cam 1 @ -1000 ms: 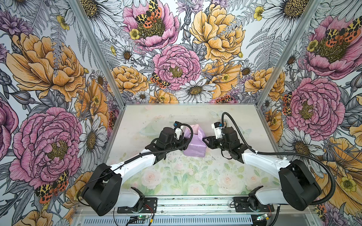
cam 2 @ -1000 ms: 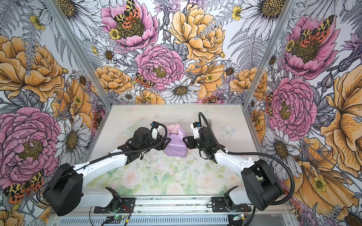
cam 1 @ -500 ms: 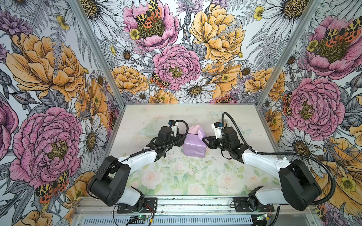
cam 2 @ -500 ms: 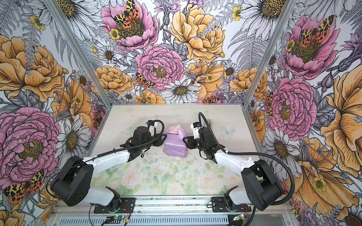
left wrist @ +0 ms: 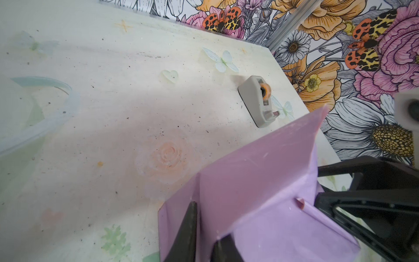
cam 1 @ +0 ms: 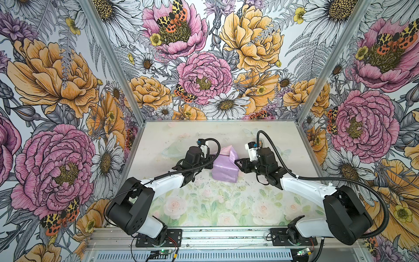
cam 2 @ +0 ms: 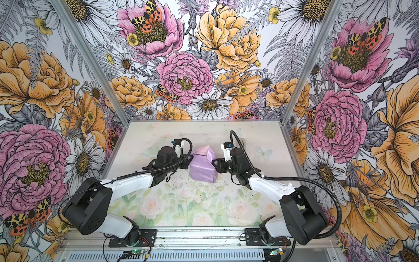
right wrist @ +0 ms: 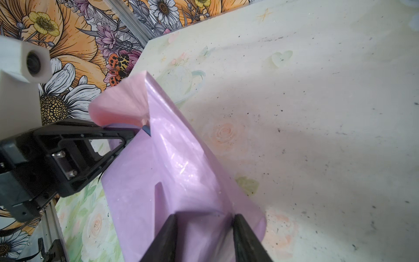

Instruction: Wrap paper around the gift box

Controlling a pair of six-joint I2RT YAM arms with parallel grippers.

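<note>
Table, pale rose print. Both arms reached in from its near edge to mid-table.

Mid-table: the gift box lay flat, covered by the paper, which read lilac over it. One sliver of blue box corner showed in the right wrist view.

Left gripper was at the parcel's left side. Its jaws were drawn nearly together, pinching a fold of the paper between the fingers.

Right gripper was at the parcel's right side. Its jaws stood partly apart, one finger on either side of a fold of the paper at the box end.

At the far side of the parcel, loose paper stood up in a peaked, pinker flap.

Beyond that, toward the table's far right, a grey tape dispenser sat well apart from the parcel. In both top views it was mostly hidden behind the right wrist.
</note>
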